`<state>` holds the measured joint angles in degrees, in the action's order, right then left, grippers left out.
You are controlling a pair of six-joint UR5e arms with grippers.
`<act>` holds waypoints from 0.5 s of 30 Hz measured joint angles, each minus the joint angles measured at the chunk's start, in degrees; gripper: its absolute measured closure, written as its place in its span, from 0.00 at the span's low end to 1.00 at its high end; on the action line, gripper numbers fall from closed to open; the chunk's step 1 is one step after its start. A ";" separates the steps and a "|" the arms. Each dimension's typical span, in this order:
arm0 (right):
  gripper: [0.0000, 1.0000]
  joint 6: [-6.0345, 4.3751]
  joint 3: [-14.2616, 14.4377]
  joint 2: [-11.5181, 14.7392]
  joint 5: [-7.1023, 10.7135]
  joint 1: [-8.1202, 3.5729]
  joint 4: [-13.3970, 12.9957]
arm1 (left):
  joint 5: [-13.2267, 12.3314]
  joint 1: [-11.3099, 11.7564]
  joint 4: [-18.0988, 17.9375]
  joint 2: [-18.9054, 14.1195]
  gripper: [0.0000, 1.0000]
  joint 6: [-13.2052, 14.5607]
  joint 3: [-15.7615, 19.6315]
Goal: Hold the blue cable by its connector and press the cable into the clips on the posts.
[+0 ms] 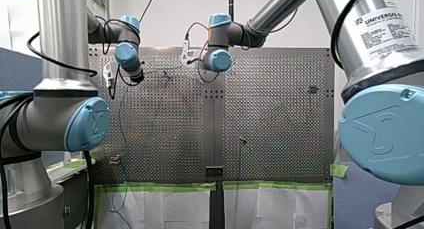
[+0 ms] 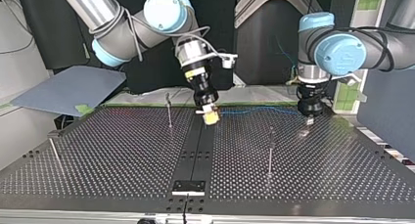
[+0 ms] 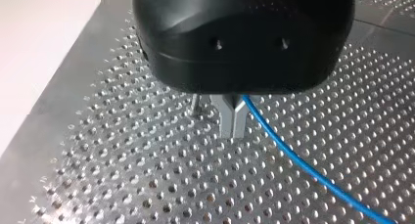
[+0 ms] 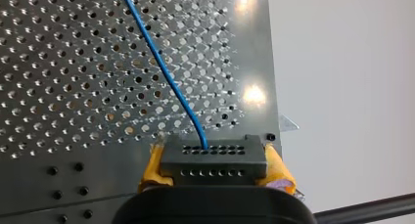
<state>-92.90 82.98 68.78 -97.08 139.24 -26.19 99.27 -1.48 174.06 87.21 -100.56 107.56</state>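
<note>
Gripping the dark connector (image 4: 205,158) between yellow pads, my right gripper (image 4: 215,168) gives me a firm handle on the blue cable (image 4: 161,62). My left gripper (image 3: 232,128) looks closed on the cable further along, likely for tension. The line spans the 2 grippers, apart from the posts (image 2: 270,150), so no clip is filled yet.

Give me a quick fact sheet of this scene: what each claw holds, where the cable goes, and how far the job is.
Right gripper: yellow pads shut on the dark grey block connector with rows of holes
Left gripper: metal fingers shut on the thin blue cable
Route: cable runs between the two grippers, over the perforated metal table
Progress: thin upright metal posts stand apart from the cable; none clipped yet
</note>
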 joint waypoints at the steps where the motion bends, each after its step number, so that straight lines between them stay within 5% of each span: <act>1: 1.00 -0.01 -0.15 0.00 -0.06 -0.10 0.23 | -0.13 -0.35 0.49 0.31 1.00 0.10 -0.46; 15: 1.00 -1.28 -1.25 -2.19 -0.24 -1.74 0.85 | 3.64 -4.03 4.35 1.29 1.00 3.77 -1.92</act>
<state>-94.18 81.73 66.60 -97.33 137.50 -25.34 102.90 -5.51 178.41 88.49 -96.79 105.64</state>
